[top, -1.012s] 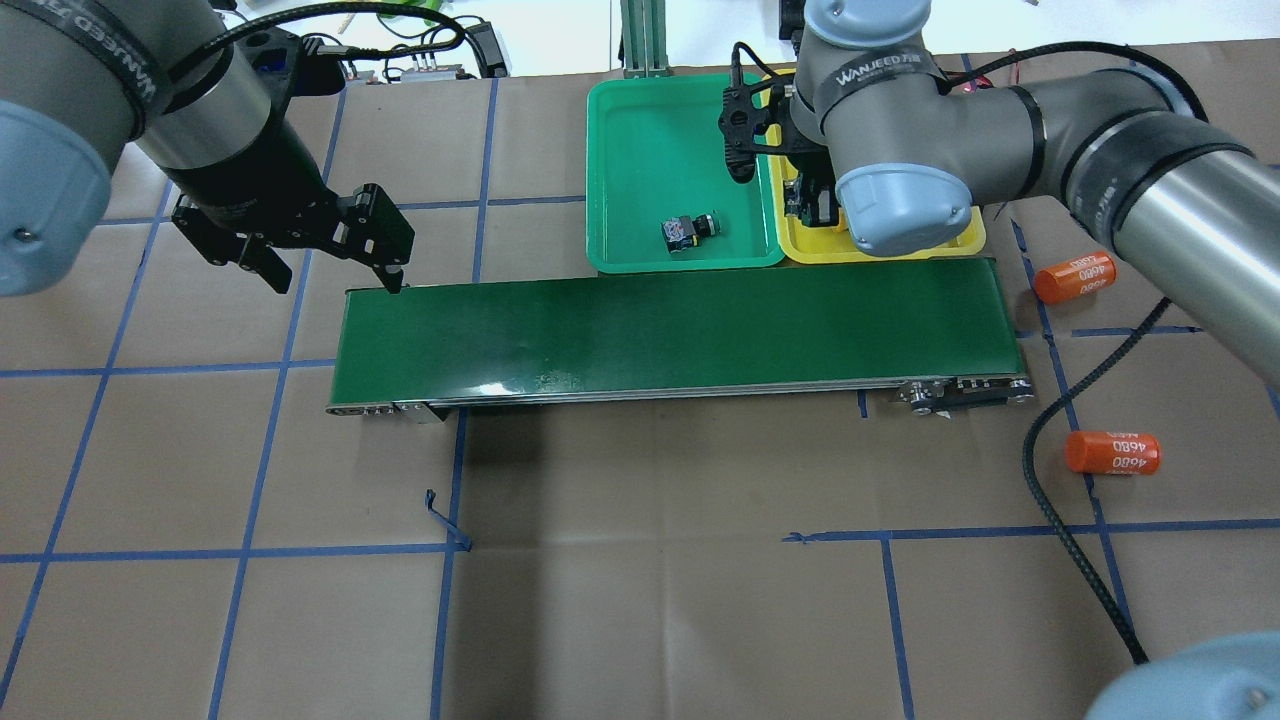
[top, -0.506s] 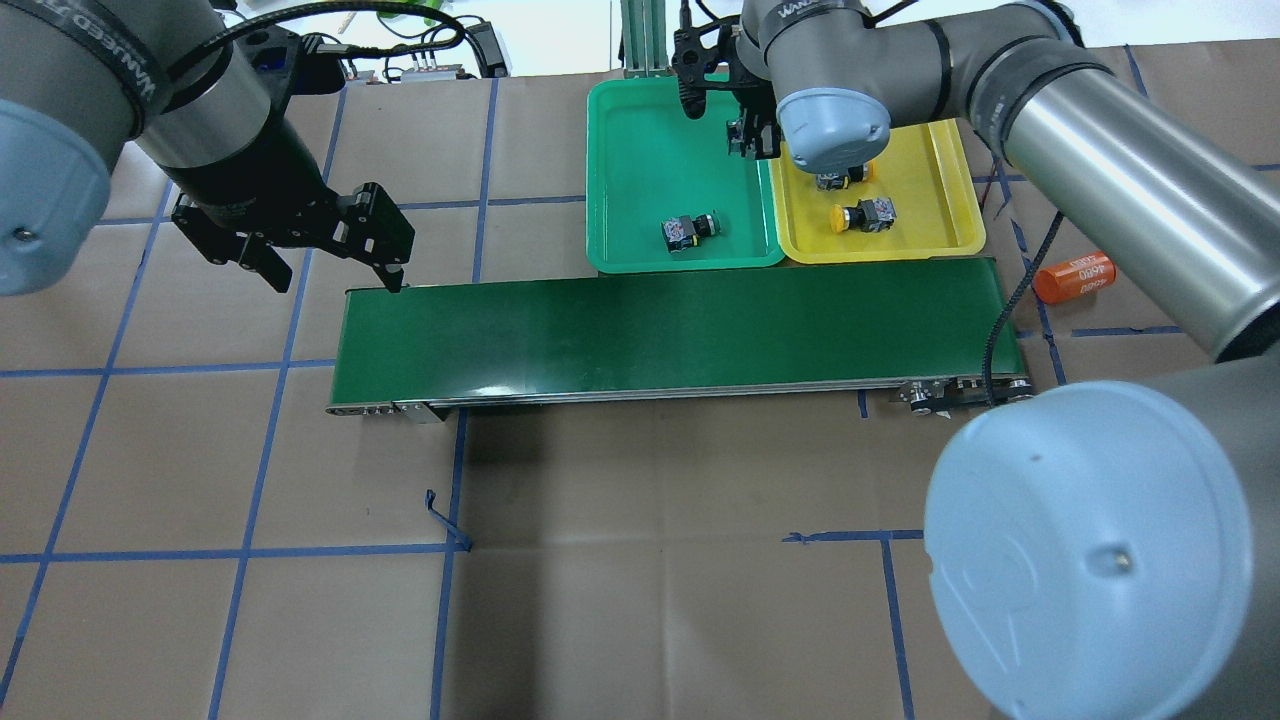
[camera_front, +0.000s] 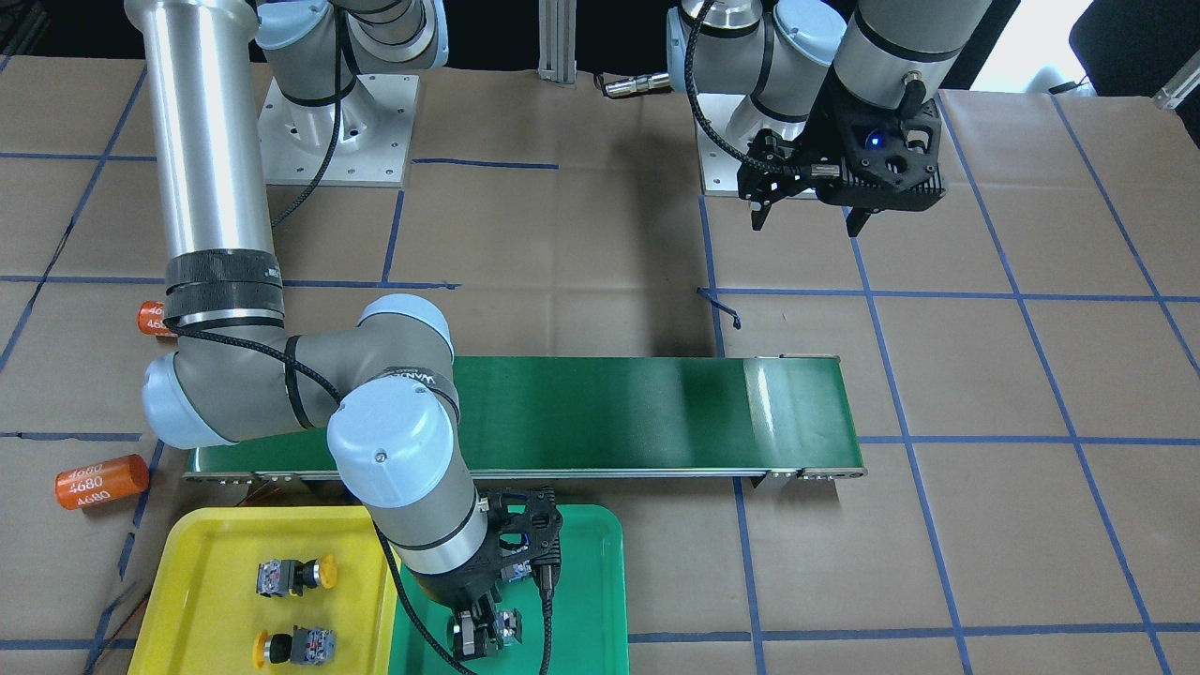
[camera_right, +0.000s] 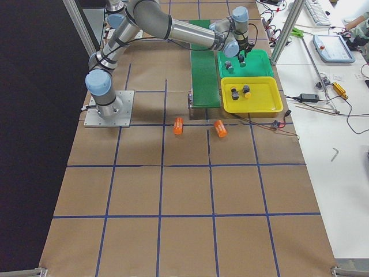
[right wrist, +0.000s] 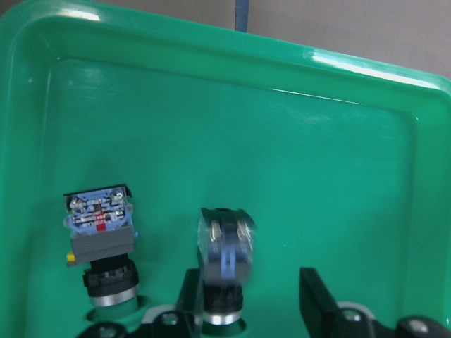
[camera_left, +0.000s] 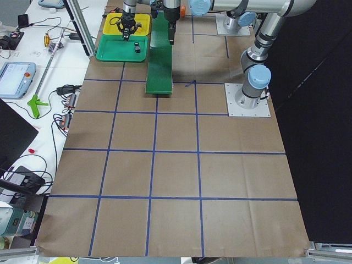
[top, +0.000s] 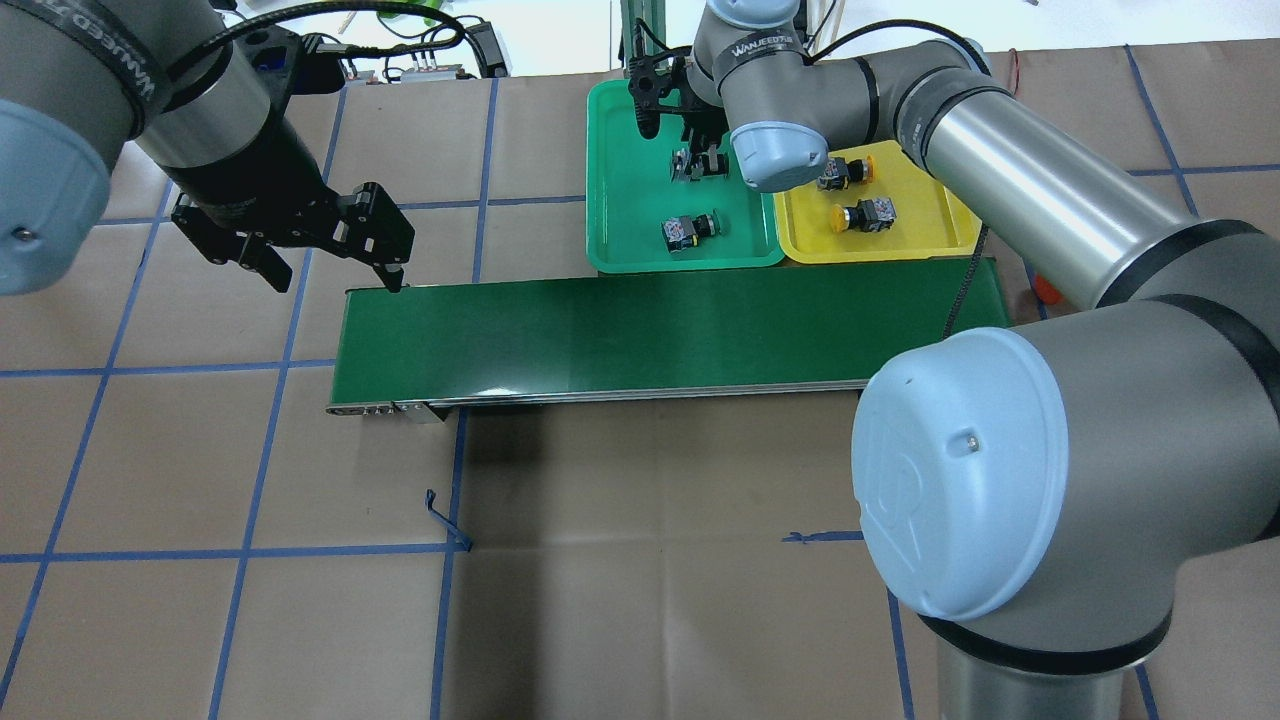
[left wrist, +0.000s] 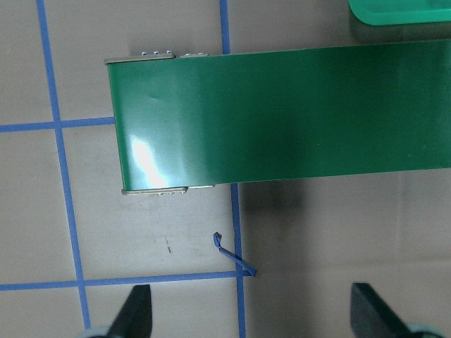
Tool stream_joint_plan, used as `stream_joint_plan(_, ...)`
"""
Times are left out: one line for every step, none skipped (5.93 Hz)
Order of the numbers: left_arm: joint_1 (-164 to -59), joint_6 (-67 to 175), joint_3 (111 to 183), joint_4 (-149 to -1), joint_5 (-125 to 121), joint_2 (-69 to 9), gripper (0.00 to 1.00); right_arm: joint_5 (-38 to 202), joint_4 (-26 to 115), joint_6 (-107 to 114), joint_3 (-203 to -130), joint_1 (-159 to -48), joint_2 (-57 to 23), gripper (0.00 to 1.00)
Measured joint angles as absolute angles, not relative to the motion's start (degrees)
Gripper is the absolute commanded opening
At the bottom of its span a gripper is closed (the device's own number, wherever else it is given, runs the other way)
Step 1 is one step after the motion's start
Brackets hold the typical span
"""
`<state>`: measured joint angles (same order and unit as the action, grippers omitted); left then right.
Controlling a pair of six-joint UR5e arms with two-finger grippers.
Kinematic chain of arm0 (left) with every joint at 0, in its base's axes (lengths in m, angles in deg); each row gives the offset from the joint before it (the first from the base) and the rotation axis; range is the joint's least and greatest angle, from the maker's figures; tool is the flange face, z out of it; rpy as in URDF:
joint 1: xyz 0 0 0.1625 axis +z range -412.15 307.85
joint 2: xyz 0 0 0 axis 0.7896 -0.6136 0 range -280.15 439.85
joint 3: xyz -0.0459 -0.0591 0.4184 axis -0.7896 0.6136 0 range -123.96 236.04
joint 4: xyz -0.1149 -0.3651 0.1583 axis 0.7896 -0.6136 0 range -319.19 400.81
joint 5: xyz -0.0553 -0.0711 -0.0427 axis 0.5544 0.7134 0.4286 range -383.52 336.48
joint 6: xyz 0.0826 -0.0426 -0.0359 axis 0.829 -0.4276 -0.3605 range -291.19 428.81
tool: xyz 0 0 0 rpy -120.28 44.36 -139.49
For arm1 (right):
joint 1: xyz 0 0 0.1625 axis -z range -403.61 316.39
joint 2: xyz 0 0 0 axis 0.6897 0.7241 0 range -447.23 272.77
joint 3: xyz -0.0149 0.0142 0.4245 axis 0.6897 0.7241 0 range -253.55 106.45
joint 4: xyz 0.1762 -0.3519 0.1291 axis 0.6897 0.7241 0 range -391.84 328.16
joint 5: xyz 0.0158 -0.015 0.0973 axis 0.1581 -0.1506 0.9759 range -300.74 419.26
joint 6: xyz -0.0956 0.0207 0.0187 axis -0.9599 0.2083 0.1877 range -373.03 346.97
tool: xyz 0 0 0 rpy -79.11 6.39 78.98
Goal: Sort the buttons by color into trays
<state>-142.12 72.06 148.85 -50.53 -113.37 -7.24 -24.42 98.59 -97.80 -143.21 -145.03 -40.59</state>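
Observation:
My right gripper (right wrist: pixel 246 299) hovers low over the green tray (top: pixel 630 150). Its fingers (right wrist: pixel 316 296) are partly open. A blurred button (right wrist: pixel 223 257) hangs between them against the left finger, its cap hidden; it also shows in the overhead view (top: pixel 684 163). A green button (top: pixel 690 228) lies in the same tray. Two yellow buttons (top: pixel 843 172) (top: pixel 862 214) lie in the yellow tray (top: pixel 940 232). My left gripper (top: pixel 335 278) is open and empty above the belt's left end.
The long dark green conveyor belt (top: pixel 660 325) runs in front of both trays. Two orange "4680" cylinders (camera_right: pixel 179 126) (camera_right: pixel 220 128) lie on the paper near its right end. A metal post (top: pixel 640 40) stands behind the green tray.
My right arm swung left from the yellow tray's edge to over the green tray, bringing a button along. The left arm has not moved.

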Motion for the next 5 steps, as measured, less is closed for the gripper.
stream_joint_plan(-142.1, 72.1, 148.9, -50.6, -113.4, -7.2, 0.99, -24.4, 96.9, -97.7, -143.2, -145.0, -39.7, 1.0)
stream_joint_plan(-142.0, 72.1, 148.9, -50.6, -113.4, -7.3, 0.99, -26.1, 92.3, -97.6, -143.2, -144.8, -37.0, 1.0)
stream_joint_plan(-142.0, 72.1, 148.9, -50.6, -113.4, -7.3, 0.99, -29.4, 85.3, -97.5, -143.5, -144.4, -33.2, 1.0)
stream_joint_plan(-142.0, 72.1, 148.9, -50.6, -113.4, -7.3, 0.99, -32.2, 76.4, -97.5, -143.9, -143.6, -28.4, 1.0)
stream_joint_plan(-142.0, 72.1, 148.9, -50.6, -113.4, -7.3, 0.99, -33.2, 67.6, -97.5, -145.2, -141.8, -23.2, 1.0)
